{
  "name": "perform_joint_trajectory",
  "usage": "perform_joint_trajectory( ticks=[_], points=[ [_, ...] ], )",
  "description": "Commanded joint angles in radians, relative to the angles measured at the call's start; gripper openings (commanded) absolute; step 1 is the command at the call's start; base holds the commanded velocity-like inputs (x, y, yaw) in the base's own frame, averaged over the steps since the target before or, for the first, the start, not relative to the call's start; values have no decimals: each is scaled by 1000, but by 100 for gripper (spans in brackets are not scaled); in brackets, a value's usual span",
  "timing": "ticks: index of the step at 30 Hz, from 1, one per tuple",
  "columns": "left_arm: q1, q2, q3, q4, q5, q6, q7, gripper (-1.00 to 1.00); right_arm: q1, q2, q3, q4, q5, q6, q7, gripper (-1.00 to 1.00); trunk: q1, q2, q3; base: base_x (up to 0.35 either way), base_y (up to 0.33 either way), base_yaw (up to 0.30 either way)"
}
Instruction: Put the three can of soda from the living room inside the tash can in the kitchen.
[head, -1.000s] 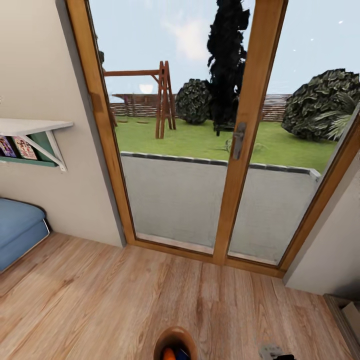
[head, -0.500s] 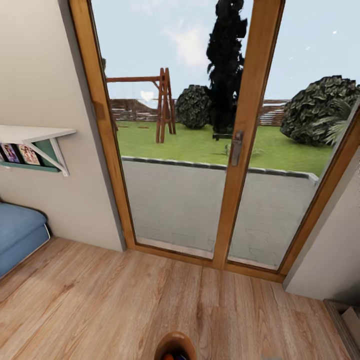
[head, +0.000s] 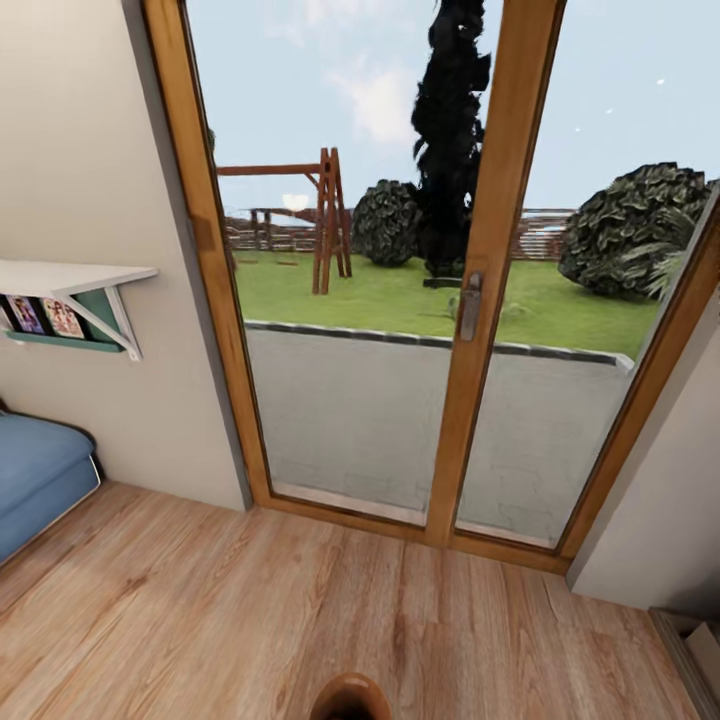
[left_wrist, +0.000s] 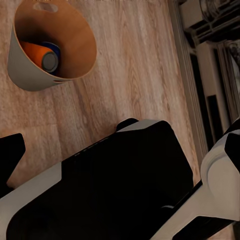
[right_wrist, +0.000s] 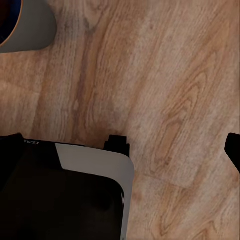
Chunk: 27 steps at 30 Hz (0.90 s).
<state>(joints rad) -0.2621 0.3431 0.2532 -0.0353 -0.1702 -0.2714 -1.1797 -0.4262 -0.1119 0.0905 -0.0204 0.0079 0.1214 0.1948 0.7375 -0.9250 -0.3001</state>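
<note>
The tash can (left_wrist: 30, 75) stands on the wood plank floor, grey outside and brown inside. An orange-red can of soda (left_wrist: 34, 50) lies in it, with a dark blue can of soda (left_wrist: 54, 48) beside it. In the head view the bin's rim (head: 350, 695) peeks in at the bottom edge, in front of the living room's glass doors. The right wrist view catches the bin's wall (right_wrist: 32, 27) in a corner. My left gripper (left_wrist: 125, 147) and right gripper (right_wrist: 122, 145) are both open, fingers far apart with nothing between them, over my own black and white base (left_wrist: 115, 185).
Wood-framed glass doors (head: 470, 300) stand straight ahead, with a garden behind. A blue sofa (head: 30, 470) and a white wall shelf (head: 70, 280) are at the left. A pale wall (head: 660, 500) juts in at the right, with low furniture (head: 700, 640) at its foot.
The head camera has tipped upward, so the whole picture has slid down. The bin's rim now barely shows and the cans in it have dropped out of the head view.
</note>
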Motion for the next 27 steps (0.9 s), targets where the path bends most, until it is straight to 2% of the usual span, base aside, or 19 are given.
perform_joint_trajectory(
  ticks=[1,27],
  points=[
    [0,0,0,0,0,0,0,100,0,0,0,1,0,-2,0,100,0,0,2,0,0,0],
    [1,-3,0,-2,1,2,3,100,20,4,1,7,1,-16,-1,100,0,0,45,0,0,0]
  ],
)
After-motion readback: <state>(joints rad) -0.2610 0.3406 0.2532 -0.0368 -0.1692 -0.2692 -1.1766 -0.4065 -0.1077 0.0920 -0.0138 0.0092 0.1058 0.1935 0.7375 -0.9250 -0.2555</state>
